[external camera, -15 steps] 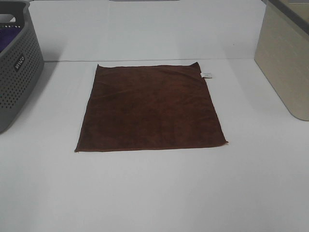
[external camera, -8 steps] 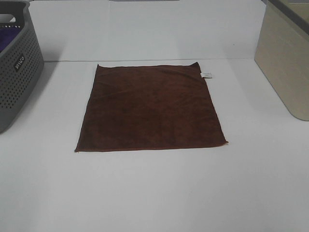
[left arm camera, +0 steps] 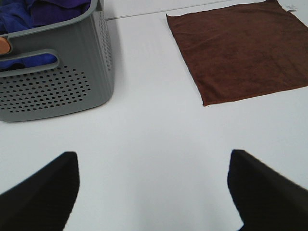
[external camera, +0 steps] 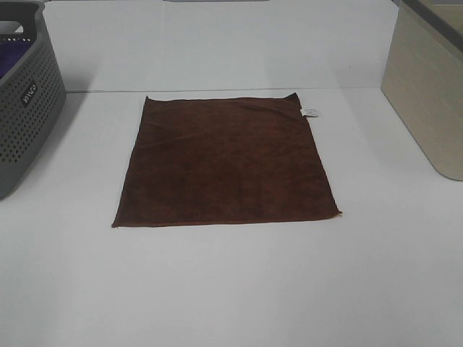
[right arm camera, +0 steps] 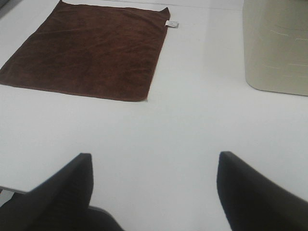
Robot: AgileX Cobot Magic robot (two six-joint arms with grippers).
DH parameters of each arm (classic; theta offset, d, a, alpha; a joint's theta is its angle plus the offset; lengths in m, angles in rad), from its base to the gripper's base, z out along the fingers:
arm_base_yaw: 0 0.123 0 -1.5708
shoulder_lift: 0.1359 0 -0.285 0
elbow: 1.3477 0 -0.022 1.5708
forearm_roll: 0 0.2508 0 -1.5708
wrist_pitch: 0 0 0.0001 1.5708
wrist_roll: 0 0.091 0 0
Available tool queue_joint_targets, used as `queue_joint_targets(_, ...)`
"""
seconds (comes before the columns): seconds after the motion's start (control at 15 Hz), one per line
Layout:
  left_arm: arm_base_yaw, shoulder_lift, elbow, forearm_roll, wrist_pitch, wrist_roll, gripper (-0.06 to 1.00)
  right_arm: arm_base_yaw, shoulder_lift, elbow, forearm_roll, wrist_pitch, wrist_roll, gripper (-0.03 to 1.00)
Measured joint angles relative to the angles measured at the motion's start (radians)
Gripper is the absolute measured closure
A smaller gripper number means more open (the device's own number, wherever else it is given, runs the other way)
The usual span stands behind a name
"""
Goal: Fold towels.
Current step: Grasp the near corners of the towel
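Note:
A dark brown square towel [external camera: 224, 163] lies flat and unfolded in the middle of the white table, with a small white tag [external camera: 309, 111] at its far right corner. It also shows in the left wrist view [left arm camera: 245, 50] and the right wrist view [right arm camera: 91, 50]. My left gripper [left arm camera: 154, 192] is open and empty, over bare table well short of the towel's near left corner. My right gripper [right arm camera: 154, 192] is open and empty, over bare table short of the towel's near right corner. Neither gripper shows in the exterior high view.
A grey perforated basket [external camera: 22, 101] stands at the far left and holds blue-purple cloths [left arm camera: 38, 14]. A beige bin [external camera: 427, 87] stands at the far right and also shows in the right wrist view [right arm camera: 276, 45]. The white table [external camera: 231, 289] stretches in front of the towel.

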Motion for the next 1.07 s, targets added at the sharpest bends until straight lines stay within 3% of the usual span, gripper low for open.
queue_joint_targets(1.07,0.0,0.0,0.0,0.0,0.0,0.0,0.14,0.0,0.0,0.0,0.0,0.0,0.0,0.28)
